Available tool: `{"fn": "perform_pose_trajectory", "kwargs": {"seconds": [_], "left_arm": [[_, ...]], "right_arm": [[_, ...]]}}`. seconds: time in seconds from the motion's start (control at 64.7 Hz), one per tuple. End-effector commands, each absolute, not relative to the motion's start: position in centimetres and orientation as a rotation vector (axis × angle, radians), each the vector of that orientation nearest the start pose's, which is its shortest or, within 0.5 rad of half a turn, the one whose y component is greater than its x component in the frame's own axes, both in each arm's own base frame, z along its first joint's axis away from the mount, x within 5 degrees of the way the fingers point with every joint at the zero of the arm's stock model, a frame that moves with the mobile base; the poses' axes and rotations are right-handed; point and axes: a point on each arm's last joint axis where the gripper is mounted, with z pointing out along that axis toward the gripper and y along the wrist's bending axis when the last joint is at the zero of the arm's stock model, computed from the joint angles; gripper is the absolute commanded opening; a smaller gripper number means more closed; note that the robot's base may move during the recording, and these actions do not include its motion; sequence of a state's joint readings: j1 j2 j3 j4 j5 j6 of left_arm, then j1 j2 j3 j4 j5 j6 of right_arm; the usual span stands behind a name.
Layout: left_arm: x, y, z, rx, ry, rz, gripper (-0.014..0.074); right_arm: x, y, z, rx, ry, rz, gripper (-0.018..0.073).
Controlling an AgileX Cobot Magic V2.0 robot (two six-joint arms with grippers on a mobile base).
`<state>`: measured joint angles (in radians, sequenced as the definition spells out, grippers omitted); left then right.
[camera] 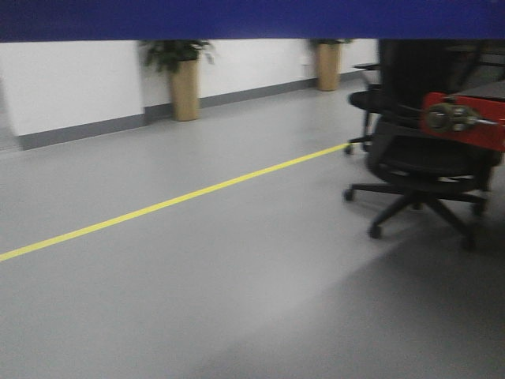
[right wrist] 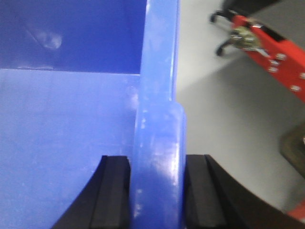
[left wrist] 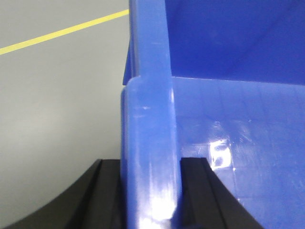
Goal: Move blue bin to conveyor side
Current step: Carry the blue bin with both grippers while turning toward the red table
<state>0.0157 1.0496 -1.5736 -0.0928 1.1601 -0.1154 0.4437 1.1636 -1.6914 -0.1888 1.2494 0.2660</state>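
The blue bin [camera: 237, 20] fills the top edge of the front view as a dark blue band. My left gripper [left wrist: 151, 191] is shut on the bin's left rim [left wrist: 150, 119], one black finger outside, one inside. My right gripper [right wrist: 157, 191] is shut on the bin's right rim [right wrist: 159, 124] the same way. The bin is held off the grey floor and looks empty inside. The conveyor's red frame [camera: 465, 118] shows at the right, with a metal roller end on it; it also shows in the right wrist view [right wrist: 274, 52]. The belt itself is barely visible.
A black office chair [camera: 418, 170] on castors stands just behind the red frame. A yellow floor line [camera: 173, 201] runs diagonally across the grey floor. Two potted plants [camera: 183, 79] stand against the white back wall.
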Motion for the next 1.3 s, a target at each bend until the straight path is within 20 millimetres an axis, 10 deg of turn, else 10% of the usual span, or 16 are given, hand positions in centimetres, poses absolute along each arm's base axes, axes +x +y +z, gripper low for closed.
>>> {"fn": "perform_pose_trajectory", "kwargs": {"seconds": [0.0,1.282], "left_arm": [[15.79,-0.42,51.78,-0.113,1.979,-0.155,-0.0022],[15.79,-0.41,51.78,-0.114,1.979,-0.153,-0.0022]], "right_arm": [[17.32,5.87,52.28,-0.156,2.054,0.124,-0.0088],[17.32,5.87,52.28,-0.156,2.054,0.124,-0.0088]]}}
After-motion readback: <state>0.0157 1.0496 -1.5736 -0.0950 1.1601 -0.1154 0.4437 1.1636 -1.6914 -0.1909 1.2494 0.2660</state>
